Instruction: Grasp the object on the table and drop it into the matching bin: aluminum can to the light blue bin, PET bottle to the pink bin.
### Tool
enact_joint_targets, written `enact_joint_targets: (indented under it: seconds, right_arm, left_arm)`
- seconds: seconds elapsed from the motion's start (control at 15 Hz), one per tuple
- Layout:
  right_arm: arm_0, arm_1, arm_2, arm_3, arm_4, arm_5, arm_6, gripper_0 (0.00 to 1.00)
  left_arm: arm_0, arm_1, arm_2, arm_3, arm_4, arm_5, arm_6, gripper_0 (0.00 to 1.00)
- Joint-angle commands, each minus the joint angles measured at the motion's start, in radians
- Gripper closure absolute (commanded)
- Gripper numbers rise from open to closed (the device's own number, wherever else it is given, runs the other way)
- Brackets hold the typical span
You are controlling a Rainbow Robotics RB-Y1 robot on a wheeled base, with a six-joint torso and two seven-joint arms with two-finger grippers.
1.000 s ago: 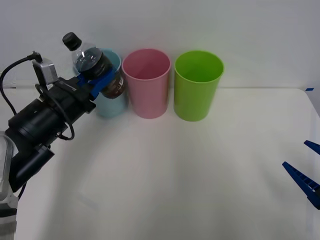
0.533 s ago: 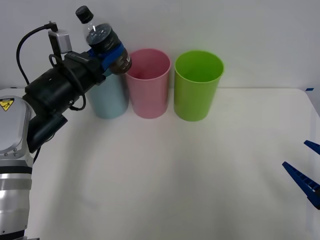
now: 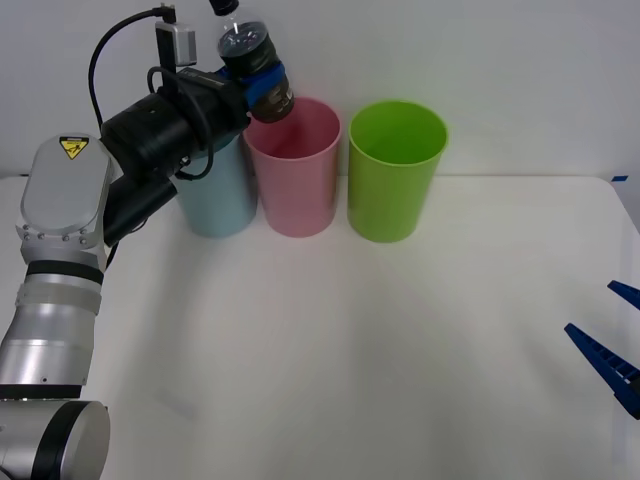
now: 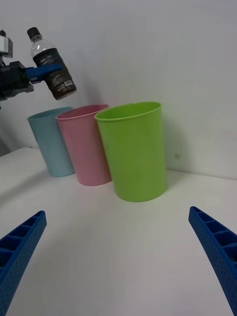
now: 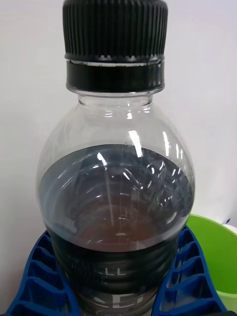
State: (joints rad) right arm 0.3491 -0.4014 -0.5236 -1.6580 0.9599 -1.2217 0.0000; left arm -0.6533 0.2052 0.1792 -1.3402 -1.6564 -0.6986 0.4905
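Left gripper (image 3: 256, 88) raised, clamped on PET bottle (image 3: 252, 58), above pink bin (image 3: 294, 170) rim.
Light blue bin (image 3: 218, 195) beside; lime green bin (image 3: 394, 172) further; right gripper (image 4: 118, 256) apart, well above counter (image 3: 350, 350).

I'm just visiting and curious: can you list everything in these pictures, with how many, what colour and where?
bottle: 1, clear with black cap and dark brown label, held tilted in the air above the pink bin's left rim
light blue bin: 1, leftmost in the row
pink bin: 1, middle
green bin: 1, rightmost
table: 1, white, under the bins
left gripper: 1, blue, shut on the bottle
right gripper: 1, blue, open, raised at the table's right side
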Motion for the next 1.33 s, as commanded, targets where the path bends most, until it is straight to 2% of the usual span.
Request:
enact_joint_targets:
  seconds: [0.07,0.27,0.33,0.4,0.47,0.53,1.0,1.33]
  right_arm:
    - [0.0,0.0,0.0,0.0,0.0,0.0,0.0,0.0]
    - [0.0,0.0,0.0,0.0,0.0,0.0,0.0,0.0]
    - [0.0,0.0,0.0,0.0,0.0,0.0,0.0,0.0]
    - [0.0,0.0,0.0,0.0,0.0,0.0,0.0,0.0]
    - [0.0,0.0,0.0,0.0,0.0,0.0,0.0,0.0]
    - [0.0,0.0,0.0,0.0,0.0,0.0,0.0,0.0]
    - [0.0,0.0,0.0,0.0,0.0,0.0,0.0,0.0]
    - [0.0,0.0,0.0,0.0,0.0,0.0,0.0,0.0]
  left_arm:
    - [-0.019,-0.004,-0.004,0.023,-0.011,0.004,-0.001,1.0]
    - [-0.019,-0.012,-0.007,0.023,-0.022,0.008,-0.001,1.0]
    - [-0.019,-0.015,-0.007,0.024,-0.022,0.01,-0.001,0.95]
    - [-0.019,-0.015,-0.007,0.023,-0.02,0.016,0.0,0.73]
    - [-0.02,-0.015,-0.007,0.023,-0.019,0.019,0.0,0.13]
    - [-0.019,-0.015,-0.009,0.023,-0.019,0.022,0.0,0.0]
    - [-0.02,-0.021,-0.017,0.023,-0.013,0.045,0.01,0.0]
    - [0.003,-0.012,-0.015,0.023,0.046,0.025,-0.003,0.0]
